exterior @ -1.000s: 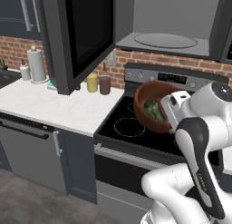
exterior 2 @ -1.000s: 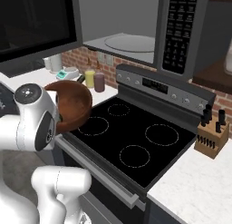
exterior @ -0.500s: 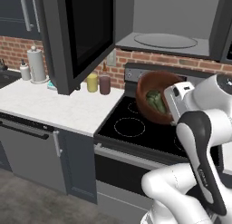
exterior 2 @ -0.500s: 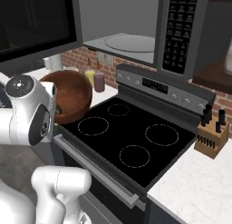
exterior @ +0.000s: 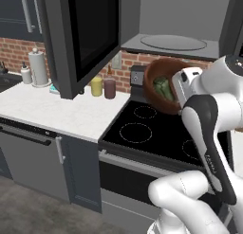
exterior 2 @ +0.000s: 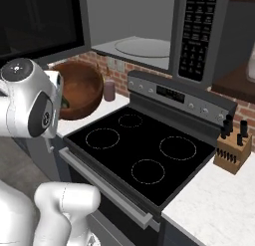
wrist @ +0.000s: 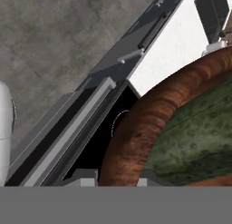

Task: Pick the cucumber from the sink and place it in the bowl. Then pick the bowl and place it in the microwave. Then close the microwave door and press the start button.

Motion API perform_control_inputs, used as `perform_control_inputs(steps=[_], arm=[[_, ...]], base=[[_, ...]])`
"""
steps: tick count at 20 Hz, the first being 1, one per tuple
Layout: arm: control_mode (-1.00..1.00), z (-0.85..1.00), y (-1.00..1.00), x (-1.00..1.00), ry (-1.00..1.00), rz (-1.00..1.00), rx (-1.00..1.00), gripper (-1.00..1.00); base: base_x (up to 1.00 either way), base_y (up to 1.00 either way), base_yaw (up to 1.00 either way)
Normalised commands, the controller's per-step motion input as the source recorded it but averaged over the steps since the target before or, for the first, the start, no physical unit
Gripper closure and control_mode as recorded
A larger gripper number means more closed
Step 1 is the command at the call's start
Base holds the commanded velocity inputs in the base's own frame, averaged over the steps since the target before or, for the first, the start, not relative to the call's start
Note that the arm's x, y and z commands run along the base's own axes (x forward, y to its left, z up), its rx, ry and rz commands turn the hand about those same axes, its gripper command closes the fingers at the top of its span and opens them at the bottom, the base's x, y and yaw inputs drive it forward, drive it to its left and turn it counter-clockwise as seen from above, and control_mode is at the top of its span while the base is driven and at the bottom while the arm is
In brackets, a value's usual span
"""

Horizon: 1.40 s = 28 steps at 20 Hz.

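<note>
Hand view showed the fingers [wrist: 118,182] clamped on the rim of the round reddish-brown wood-like bowl [wrist: 136,137], only the grey tips showing at the bottom against the wood. Inside that bowl lay the dark green mottled cucumber [wrist: 199,137], pressed against the inner wall. From the left base view, the bowl [exterior: 159,69] hung tilted in the air with its mouth turned toward the camera, above the back of the black glass stove top [exterior: 156,133] and just below the open cavity of the dark grey built-in microwave [exterior: 185,20]; the cucumber [exterior: 163,88] sat in the bowl's lower part. A round glass turntable [exterior: 172,42] lay on the grey microwave floor, just above the bowl. The wide dark-framed microwave door with its black glass window [exterior: 88,36] stood swung open to the left, over the white marble table [exterior: 52,112]. On that table near the brick wall stood a yellow jar [exterior: 97,86] just beside a dull purple jar [exterior: 110,88], and farther left a white paper-towel roll [exterior: 39,67]. From the right base view, the bowl [exterior 2: 84,88] was seen beside the white arm, left of the stove [exterior 2: 144,150], and a wooden knife block with black handles [exterior 2: 231,148] stood on the table at the stove's right.
</note>
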Motion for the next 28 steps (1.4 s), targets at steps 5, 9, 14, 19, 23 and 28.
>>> perform_control_inputs(steps=[5,9,14,19,23,28], arm=[[-1.00,0.43,0.00,0.24,-0.01,-0.03,0.00,1.00],[-1.00,0.40,-0.04,0.12,-0.07,-0.02,0.00,1.00],[-1.00,0.36,-0.12,0.10,-0.16,-0.02,0.00,1.00],[-1.00,0.21,-0.04,0.29,-0.07,-0.09,0.00,1.00],[-1.00,0.21,-0.05,0.33,0.00,-0.12,0.00,1.00],[-1.00,0.19,-0.10,0.21,0.00,-0.09,0.00,1.00]], base=[[0.00,0.00,0.00],[0.00,0.00,0.00],[0.00,0.00,0.00],[0.00,0.00,0.00],[0.00,0.00,0.00],[0.00,0.00,0.00]])
